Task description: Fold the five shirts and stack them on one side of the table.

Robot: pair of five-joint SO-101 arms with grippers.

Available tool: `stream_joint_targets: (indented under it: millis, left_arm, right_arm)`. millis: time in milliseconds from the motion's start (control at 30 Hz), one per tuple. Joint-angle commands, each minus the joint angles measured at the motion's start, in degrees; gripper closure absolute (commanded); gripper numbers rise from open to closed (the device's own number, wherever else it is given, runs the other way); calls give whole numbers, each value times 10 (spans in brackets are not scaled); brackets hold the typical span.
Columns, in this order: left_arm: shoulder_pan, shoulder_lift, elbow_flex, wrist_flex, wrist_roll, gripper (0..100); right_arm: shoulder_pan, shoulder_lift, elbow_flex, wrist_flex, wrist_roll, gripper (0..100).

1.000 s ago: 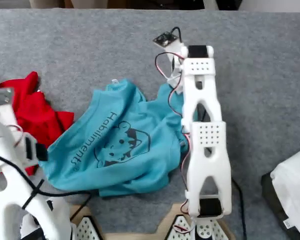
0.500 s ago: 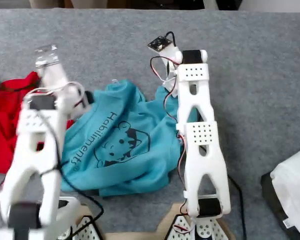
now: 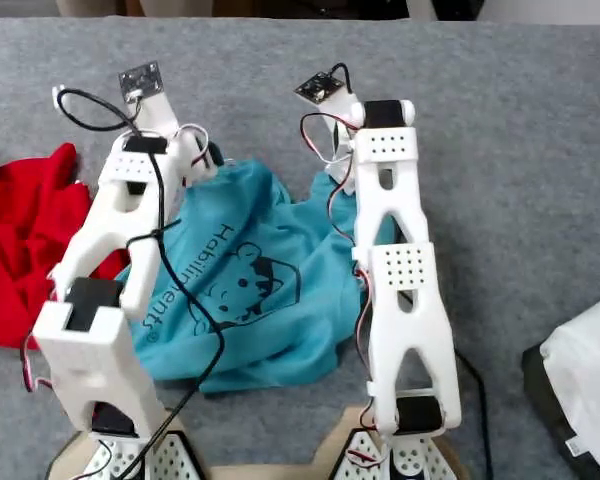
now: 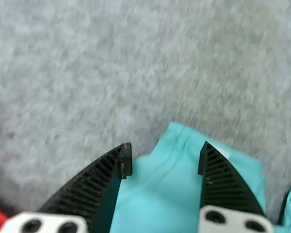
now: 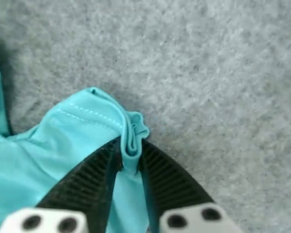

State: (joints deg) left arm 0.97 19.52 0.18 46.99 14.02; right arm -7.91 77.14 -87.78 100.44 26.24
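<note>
Two arms now tend the teal shirt, crumpled mid-desk. The left claw, swung over from the red shirt, hovers released over its collar. The right claw has just clenched on a hem fold, so spreading can likely begin.

We see a teal shirt with a dark cartoon print on a mottled grey table. Beside our left gripper, ribbed black on white, lies a plain red shirt.
</note>
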Motion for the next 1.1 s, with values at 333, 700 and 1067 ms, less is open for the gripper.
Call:
stream_joint_targets:
  millis: [333, 700, 1067]
  left_arm:
    - [36, 60, -66, -7, 3, 768]
    - [37, 108, -89, -10, 4, 853]
    - [33, 156, -157, -7, 5, 978]
  right_arm:
    - [-6, -2, -24, 0, -2, 984]
    - [-6, -2, -24, 0, -2, 984]
    - [-6, -2, -24, 0, -2, 984]
